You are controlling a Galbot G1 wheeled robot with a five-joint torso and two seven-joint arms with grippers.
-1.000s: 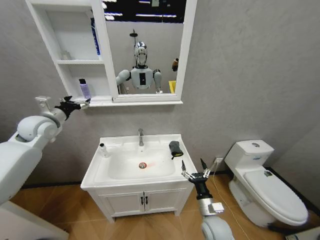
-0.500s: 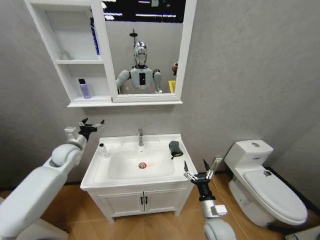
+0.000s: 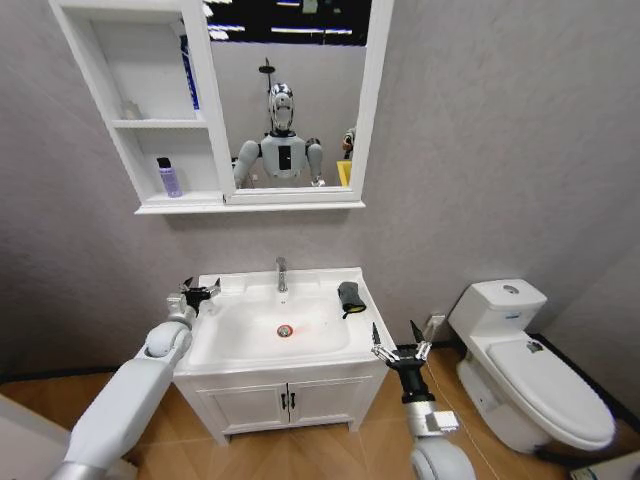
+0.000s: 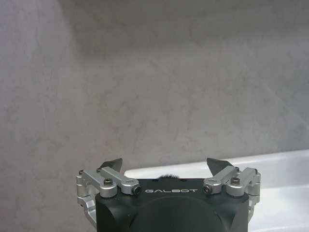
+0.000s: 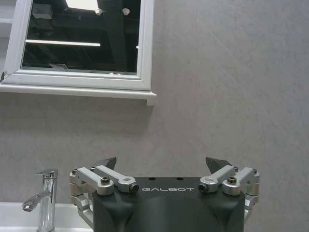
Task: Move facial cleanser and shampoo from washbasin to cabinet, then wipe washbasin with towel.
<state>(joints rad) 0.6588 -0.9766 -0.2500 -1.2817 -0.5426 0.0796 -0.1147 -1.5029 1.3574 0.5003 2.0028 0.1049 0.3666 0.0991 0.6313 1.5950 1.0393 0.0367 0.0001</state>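
Washbasin (image 3: 345, 352): left end effector (image 3: 199, 293) released over left rim; right end effector (image 3: 400, 345) released beside it.

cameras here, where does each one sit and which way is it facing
Head view: high on the robot, looking forward and down at the washbasin, cabinet and toilet; both arms show, left gripper open, right gripper open.
Left wrist view: behind the open left gripper, facing the grey wall over the basin's rim.
Right wrist view: behind the open right gripper, facing the wall, mirror and tap.
Shared: head and right wrist both show mirror and tap.
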